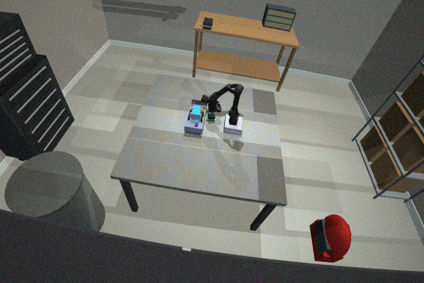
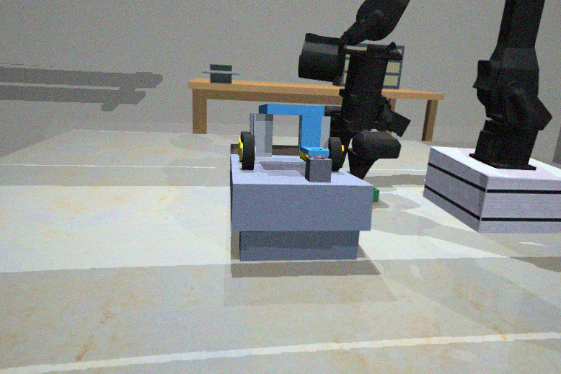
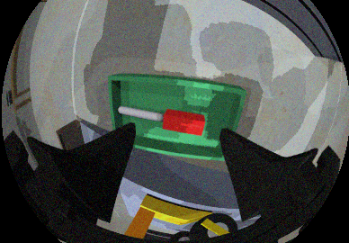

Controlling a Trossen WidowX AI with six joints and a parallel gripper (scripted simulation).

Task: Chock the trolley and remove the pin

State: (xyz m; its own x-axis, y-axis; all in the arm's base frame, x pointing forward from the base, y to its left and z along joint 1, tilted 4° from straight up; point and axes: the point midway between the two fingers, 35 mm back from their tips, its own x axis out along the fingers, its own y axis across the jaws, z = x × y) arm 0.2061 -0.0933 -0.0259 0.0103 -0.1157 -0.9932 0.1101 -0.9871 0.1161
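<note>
Because the pin (image 3: 183,121) lies in the tray (image 3: 179,83), beyond the wide-parted, empty fingers of the gripper (image 3: 179,130), the wrist view calls for a straight, unhurried lift. From the top, the trolley (image 1: 196,112) stands just beside the gripper (image 1: 211,118), so rise before swinging. In the exterior view, keep the gripper (image 2: 358,177) off the near wheel (image 2: 335,153).
</note>
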